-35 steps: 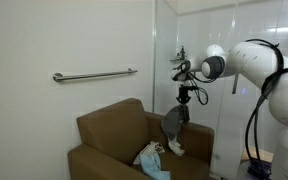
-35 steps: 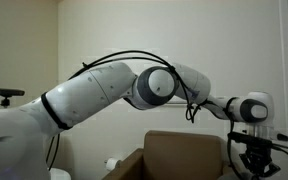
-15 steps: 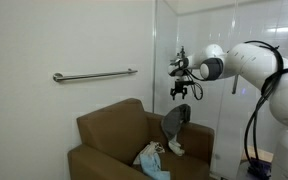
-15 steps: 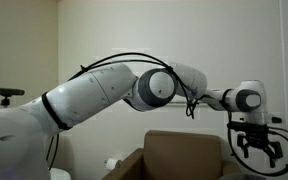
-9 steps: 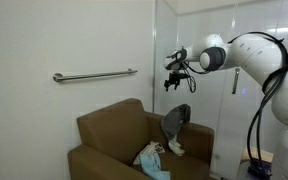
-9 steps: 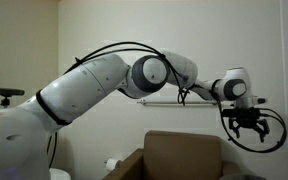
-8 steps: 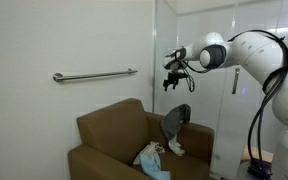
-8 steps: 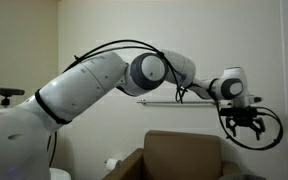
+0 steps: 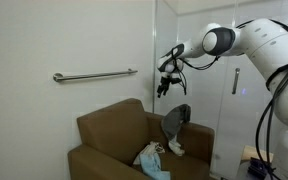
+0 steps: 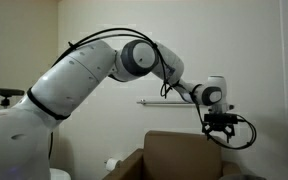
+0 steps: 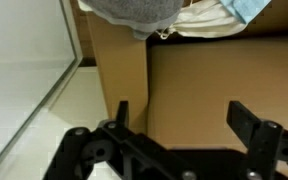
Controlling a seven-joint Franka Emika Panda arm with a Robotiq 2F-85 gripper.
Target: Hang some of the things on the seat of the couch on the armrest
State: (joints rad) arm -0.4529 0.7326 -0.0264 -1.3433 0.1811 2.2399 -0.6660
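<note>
Two black fingers [image 11: 250, 122] of the gripper [image 11: 181, 110] stand spread wide in the wrist view with nothing between them, so the tool is released and empty. In an exterior view the gripper [image 9: 164, 86] hangs in the air well above the couch [image 9: 109, 140], clear of its backrest and touching nothing, at the end of the white arm [image 9: 249, 40] that reaches in over the couch. In an exterior view the gripper [image 10: 221, 128] sits just above the top edge of the couch's backrest [image 10: 182, 152]. A grey cloth [image 9: 175, 120] is draped over the armrest [image 9: 196, 138] of the couch, below the gripper; the wrist view shows its lower edge [image 11: 134, 12] hanging over the brown side of the couch. A bundle of light blue and white things [image 9: 152, 155] lies on the seat [image 9: 119, 160] of the couch, just beside the grey cloth, and their edges [image 11: 209, 20] show at the top of the wrist view. On the wall behind the couch, a metal rail [image 9: 94, 75] runs level above the backrest. Pale wall shows beside the couch in the wrist view.
</note>
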